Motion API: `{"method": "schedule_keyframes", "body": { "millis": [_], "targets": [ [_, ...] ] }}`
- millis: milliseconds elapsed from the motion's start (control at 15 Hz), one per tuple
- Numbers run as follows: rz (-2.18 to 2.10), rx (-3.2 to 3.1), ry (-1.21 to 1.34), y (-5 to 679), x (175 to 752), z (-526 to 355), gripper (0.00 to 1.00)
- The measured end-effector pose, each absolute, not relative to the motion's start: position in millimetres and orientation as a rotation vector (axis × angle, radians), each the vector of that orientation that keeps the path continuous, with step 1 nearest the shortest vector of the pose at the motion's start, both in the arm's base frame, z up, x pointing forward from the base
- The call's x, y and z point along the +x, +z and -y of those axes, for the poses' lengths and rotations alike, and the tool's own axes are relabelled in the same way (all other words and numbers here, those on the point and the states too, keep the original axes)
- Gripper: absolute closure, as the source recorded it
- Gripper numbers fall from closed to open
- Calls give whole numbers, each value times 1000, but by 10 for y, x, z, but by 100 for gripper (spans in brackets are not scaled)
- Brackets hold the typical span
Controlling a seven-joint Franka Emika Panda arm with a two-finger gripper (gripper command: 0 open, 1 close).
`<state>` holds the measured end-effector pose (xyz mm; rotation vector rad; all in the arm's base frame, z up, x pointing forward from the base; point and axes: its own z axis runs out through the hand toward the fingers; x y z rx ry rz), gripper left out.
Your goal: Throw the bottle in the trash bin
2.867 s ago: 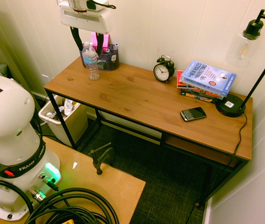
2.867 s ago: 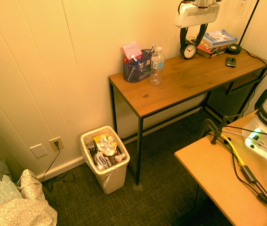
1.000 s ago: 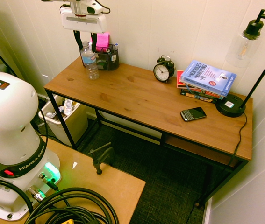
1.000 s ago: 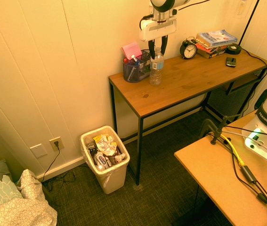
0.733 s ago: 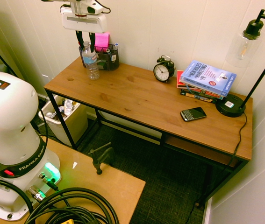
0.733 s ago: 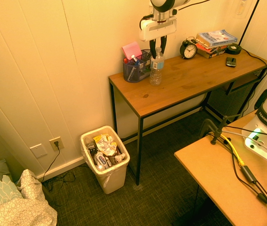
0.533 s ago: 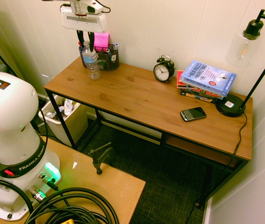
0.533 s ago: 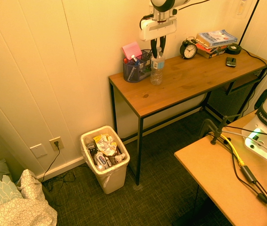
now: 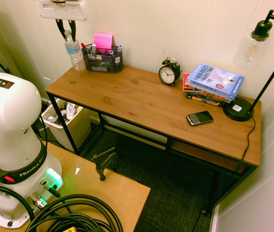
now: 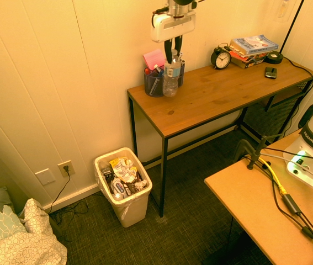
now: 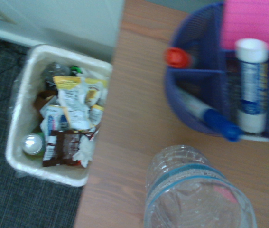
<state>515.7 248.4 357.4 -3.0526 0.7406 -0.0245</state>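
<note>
When transferring the bottle [image 9: 74,52], hold the gripper [image 9: 70,36] firmly closed around its upper end. Current state: clamped on the bottle near the cap; bottle slightly tilted beside the pen organizer [image 9: 103,60], over the left end of the desk [image 9: 132,89] in the first exterior view, apparently lifted; base clearance hard to tell.

Raise enough to clear the desk edge, then traverse away from the organizer towards the trash bin [image 10: 137,208], low beside the desk end. Avoid fast swings: likely slip or rotation of the thin plastic. Centre over the opening, lower close to the contents, then release; likely bounce from the heaped rubbish if dropped high.

Count, outward: bottle, one; pen organizer, one; pink note pad [image 9: 103,41], one; trash bin, one; alarm clock [image 9: 169,73], one; books [image 9: 215,81], several, exact number unclear; phone [image 9: 199,118], one; lamp [image 9: 239,109], one.
</note>
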Motion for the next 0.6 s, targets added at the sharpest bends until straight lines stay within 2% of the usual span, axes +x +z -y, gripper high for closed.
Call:
{"method": "schedule_keyframes", "body": {
  "millis": [267,467,600],
  "targets": [
    [-551,-3156,11,3442,5043,-3629,100],
    [-472,-3211,116,3014,5083,-4189,100],
    [-484,-3231,289,2602,5106,-4400,100]
  ]
}}
